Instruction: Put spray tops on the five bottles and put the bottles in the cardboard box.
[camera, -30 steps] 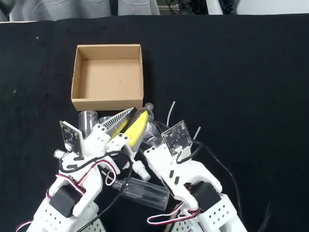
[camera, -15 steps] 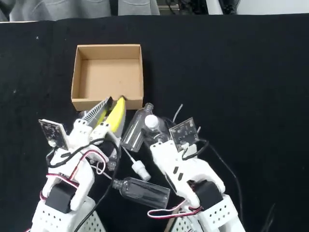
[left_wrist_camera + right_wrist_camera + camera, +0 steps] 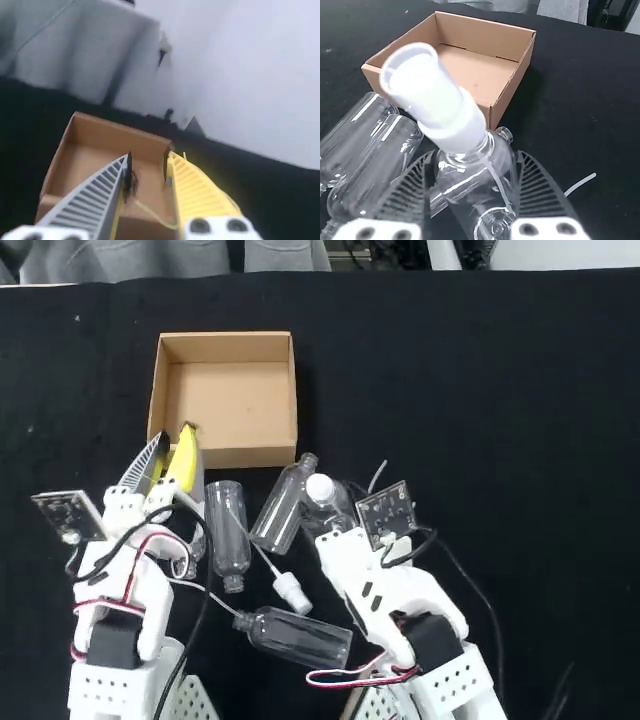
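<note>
Clamped in right fingers (image 3: 540, 195): capped bottle (image 3: 470, 175), neck aimed at box (image 3: 512, 85) just beyond; left fingers (image 3: 195, 185) slightly apart, empty, nearer it.

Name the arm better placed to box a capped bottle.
Right: the right gripper holds a clear plastic bottle with white spray top near the brown cardboard box; the left gripper is empty.

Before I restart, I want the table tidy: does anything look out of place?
Yes. Three clear plastic bottles lie on their sides near the brown cardboard box, with a loose white spray top lying among them.
</note>
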You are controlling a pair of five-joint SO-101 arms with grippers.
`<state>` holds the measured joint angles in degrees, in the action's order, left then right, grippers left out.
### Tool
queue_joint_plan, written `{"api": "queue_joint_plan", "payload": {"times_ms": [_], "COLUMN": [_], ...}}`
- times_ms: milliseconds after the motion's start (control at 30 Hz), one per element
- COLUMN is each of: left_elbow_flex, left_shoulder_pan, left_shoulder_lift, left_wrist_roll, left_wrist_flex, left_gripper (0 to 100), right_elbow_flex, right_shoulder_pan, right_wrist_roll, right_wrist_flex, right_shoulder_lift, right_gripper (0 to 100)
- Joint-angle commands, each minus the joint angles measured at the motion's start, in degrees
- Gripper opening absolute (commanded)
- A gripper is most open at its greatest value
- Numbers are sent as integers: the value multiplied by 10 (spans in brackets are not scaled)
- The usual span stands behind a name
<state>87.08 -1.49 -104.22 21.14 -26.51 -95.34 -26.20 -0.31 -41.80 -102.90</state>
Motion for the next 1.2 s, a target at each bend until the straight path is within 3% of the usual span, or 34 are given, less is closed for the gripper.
{"api": "queue_joint_plan", "payload": {"times_ms": [0, 733, 867, 1167], "left_elbow_flex": [22, 103, 103, 103], "left_shoulder_pan": [38, 143, 142, 145], "left_shoulder_lift": [-4, -3, -3, -3], "left_wrist_roll": [3, 4, 4, 4], "left_wrist_flex": [3, -9, -47, -55], "left_gripper": [115, 113, 115, 116], "right_elbow_flex": [36, 38, 45, 80], "right_shoulder_pan": [13, 13, 13, 14], "right_wrist_roll": [5, 3, 4, 5], "right_wrist_flex": [3, 4, 1, -18], "right_shoulder_lift": [-63, -63, -63, -62], "right_gripper": [70, 70, 70, 68]}}
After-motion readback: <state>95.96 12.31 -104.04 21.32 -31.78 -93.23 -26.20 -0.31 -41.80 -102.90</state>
